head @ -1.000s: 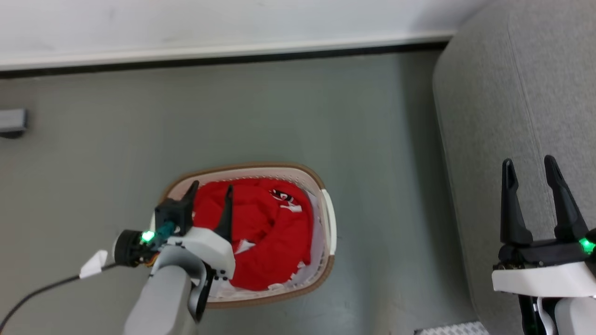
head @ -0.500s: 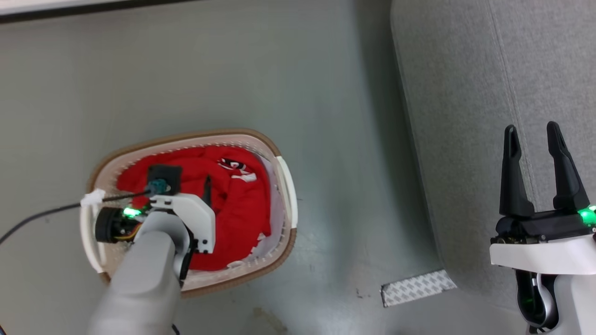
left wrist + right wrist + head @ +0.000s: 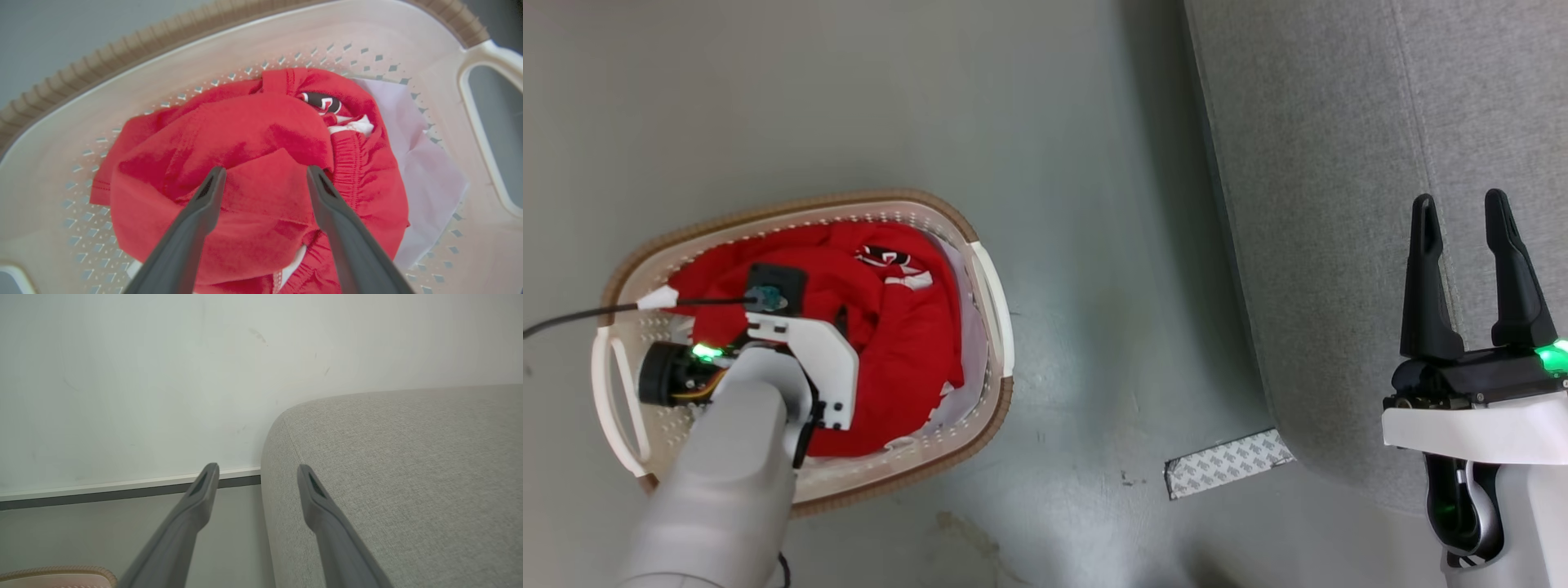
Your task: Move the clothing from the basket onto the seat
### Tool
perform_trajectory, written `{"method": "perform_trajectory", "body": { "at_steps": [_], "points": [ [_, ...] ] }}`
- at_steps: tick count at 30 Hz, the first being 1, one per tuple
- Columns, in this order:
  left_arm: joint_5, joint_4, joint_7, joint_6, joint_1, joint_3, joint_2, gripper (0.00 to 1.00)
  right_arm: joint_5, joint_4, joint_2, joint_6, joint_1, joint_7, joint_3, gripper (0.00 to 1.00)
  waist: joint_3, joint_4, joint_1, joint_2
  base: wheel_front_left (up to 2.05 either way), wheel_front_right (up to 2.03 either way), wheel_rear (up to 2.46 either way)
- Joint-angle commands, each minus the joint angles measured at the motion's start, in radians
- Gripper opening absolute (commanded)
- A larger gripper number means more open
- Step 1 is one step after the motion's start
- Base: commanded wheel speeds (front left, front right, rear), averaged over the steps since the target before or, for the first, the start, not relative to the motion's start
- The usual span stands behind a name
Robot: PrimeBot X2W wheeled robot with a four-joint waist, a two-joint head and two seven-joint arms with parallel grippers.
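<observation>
Since a second ago the left claw (image 3: 264, 171) has tipped from lying over the pile's edge to pointing steeply down into it. The head view has also shifted, so the scene's slide is no move of the things. It stands spread, straddling a fold of the bright red jerseys with white trim (image 3: 253, 134), with nothing pinched yet; closing looks like the next step. All the clothing lies in the oval cream-white perforated plastic basket (image 3: 367, 28) on the grey floor (image 3: 1054, 122). None has reached the large grey woven sofa seat (image 3: 1307, 163), over which the right claw (image 3: 1459, 200) hangs spread.
</observation>
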Motion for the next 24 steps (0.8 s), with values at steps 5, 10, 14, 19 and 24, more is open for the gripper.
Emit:
{"method": "perform_trajectory", "body": {
  "at_steps": [5,10,14,19,24],
  "points": [
    [0.007,0.025,0.007,-0.003,-0.038,-0.010,0.024,1.00,0.010,-0.006,0.001,-0.002,-0.027,-0.003,0.003,1.00,0.041,-0.001,-0.0001,0.0000,0.00,0.00,0.00],
    [0.018,0.043,0.018,0.009,-0.063,-0.026,0.039,1.00,0.005,-0.009,0.001,-0.002,-0.037,-0.003,0.008,1.00,0.075,-0.002,-0.0001,0.0000,0.00,0.00,0.00],
    [0.035,0.050,0.016,0.012,-0.088,-0.051,0.048,1.00,0.000,-0.015,0.001,-0.002,-0.048,-0.003,0.009,1.00,0.099,0.002,-0.0001,0.0000,0.00,0.00,0.00],
    [0.056,0.056,0.022,0.015,-0.115,-0.079,0.051,1.00,0.001,-0.017,0.001,-0.002,-0.053,-0.003,0.013,1.00,0.122,0.003,-0.0001,0.0000,0.00,0.00,0.00],
    [0.079,0.066,0.037,0.017,-0.146,-0.115,0.050,1.00,0.010,-0.025,0.001,-0.002,-0.072,-0.003,0.023,1.00,0.161,-0.004,-0.0001,0.0000,0.00,0.00,0.00]
  ]
}}
